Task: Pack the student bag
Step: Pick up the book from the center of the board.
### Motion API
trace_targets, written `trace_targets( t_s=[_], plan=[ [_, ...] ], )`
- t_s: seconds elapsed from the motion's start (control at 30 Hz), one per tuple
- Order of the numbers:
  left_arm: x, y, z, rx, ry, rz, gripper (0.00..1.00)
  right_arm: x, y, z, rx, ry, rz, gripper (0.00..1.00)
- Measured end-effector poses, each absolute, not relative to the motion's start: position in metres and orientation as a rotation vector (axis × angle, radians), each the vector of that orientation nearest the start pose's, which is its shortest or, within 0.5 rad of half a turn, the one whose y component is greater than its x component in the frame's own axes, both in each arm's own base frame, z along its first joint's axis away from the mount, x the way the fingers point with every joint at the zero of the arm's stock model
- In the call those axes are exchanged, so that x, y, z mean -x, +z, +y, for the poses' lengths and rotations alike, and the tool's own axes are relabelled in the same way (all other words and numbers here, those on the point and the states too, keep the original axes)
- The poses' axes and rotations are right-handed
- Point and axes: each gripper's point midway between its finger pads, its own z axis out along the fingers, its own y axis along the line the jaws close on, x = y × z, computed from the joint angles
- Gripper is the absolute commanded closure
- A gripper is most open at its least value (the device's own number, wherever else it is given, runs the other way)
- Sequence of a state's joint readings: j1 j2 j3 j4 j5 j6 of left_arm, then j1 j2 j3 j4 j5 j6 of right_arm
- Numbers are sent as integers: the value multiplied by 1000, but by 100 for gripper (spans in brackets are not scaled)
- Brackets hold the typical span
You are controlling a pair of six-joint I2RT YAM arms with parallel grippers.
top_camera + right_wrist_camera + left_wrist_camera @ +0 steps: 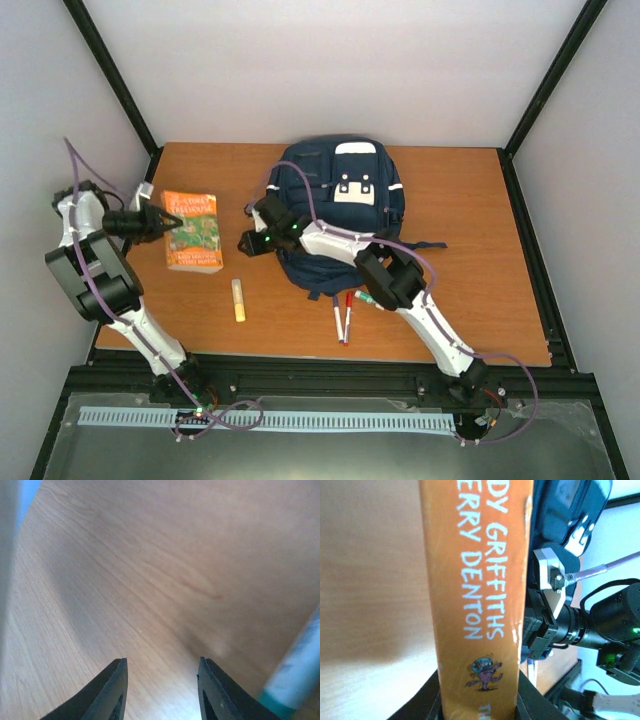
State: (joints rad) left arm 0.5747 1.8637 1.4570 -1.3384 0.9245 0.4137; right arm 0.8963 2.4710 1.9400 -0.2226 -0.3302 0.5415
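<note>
The left gripper point(158, 222) pinches the orange paperback book point(193, 232) by its spine. The right gripper point(162, 690) hangs open, empty. Next job, I think: lift the book into the navy blue fabric backpack point(310, 180).

Navy student bag point(312, 175) lies flat, front up.

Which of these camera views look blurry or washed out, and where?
Top external view: evenly lit, fairly sharp, soft shadows on the brown wooden table. Left wrist view: the orange paperback book reads clearly, the tabletop beside it blurred and glare-washed lower left. Right wrist view: wood grain clear, a pale pen with a teal band out of focus at right.
</note>
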Motion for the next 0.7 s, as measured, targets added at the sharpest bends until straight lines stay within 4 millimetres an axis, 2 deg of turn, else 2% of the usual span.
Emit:
trace_targets(
  t_s=[0.07,0.13,0.2,0.3,0.4,0.5,0.6,0.7],
  plan=[
    [-347,174,61,270,-1166,2518,99,-367,57,525,701,1011,2414,54],
    [-357,202,66,228,-1102,2467,99,-381,81,514,762,984,2344,49],
    [-365,225,68,206,-1070,2421,99,-396,121,498,822,951,2240,45],
    [-379,252,67,181,-1042,2362,99,-414,197,468,881,912,2061,34],
    [-392,271,49,101,-1029,2338,99,-421,276,433,919,859,1876,21],
    [-402,288,18,-24,-1032,2321,99,-413,336,404,957,786,1726,13],
    [-413,308,-8,-129,-1044,2295,99,-393,370,391,1005,748,1631,7],
    [-428,332,-26,-199,-1079,2230,99,-376,372,384,1032,744,1622,0]
  ],
)
